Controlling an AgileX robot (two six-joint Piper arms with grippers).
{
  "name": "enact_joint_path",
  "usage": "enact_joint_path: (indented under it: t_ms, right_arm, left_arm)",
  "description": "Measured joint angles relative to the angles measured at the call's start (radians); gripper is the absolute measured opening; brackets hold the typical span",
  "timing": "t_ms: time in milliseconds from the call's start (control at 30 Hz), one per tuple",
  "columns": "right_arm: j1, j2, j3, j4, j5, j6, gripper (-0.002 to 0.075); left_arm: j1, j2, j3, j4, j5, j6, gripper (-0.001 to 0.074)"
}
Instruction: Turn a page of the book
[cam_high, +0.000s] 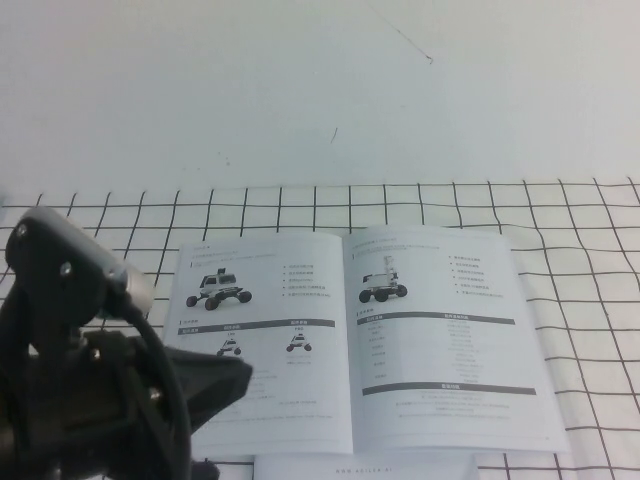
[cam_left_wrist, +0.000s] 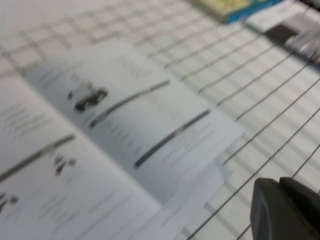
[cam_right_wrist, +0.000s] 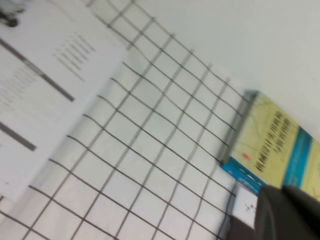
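Observation:
The book (cam_high: 350, 300) lies open and flat on the black-grid cloth (cam_high: 580, 300). Its left-hand page (cam_high: 265, 350) shows a white wheeled rover above a table. Its right-hand page (cam_high: 445, 330) shows a dark-wheeled rover with a mast and dark-headed tables. No sheet is lifted. My left gripper (cam_high: 235, 380) hangs at the lower left, over the book's near left corner, with its jaws together and empty. In the left wrist view the left gripper (cam_left_wrist: 287, 210) is above the cloth beside the book (cam_left_wrist: 125, 125). My right gripper (cam_right_wrist: 290, 215) is shut and empty, and is out of the high view.
A white sheet (cam_high: 400, 465) with a line of print sticks out from under the book's near edge. A yellow and blue book (cam_right_wrist: 272, 145) lies off to the right on the cloth, with a white and dark book beside it. Bare white table (cam_high: 320, 90) lies beyond the cloth.

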Motion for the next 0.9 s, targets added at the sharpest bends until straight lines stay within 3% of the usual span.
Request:
enact_joint_path:
  t_ms: [233,367,667,900]
  right_arm:
    - [0.000,-0.315,0.221,-0.104,0.004,0.211,0.0001]
    - [0.000,-0.484,0.382,-0.104,-0.034,0.269,0.0001]
    - [0.000,-0.787,0.553,-0.011,-0.125,0.322,0.0000]
    - [0.000,-0.819,0.557,0.003,-0.135,0.326,0.0000]
  left_arm:
    - [0.000,-0.051,0.002,0.730,0.078,-0.542,-0.0002]
    - [0.000,-0.075,0.037,0.971,-0.004,-0.731,-0.0002]
    - [0.000,-0.119,0.282,1.107,-0.330,-1.008,-0.0002]
    - [0.000,-0.119,0.322,1.122,-0.504,-1.137,-0.0002]
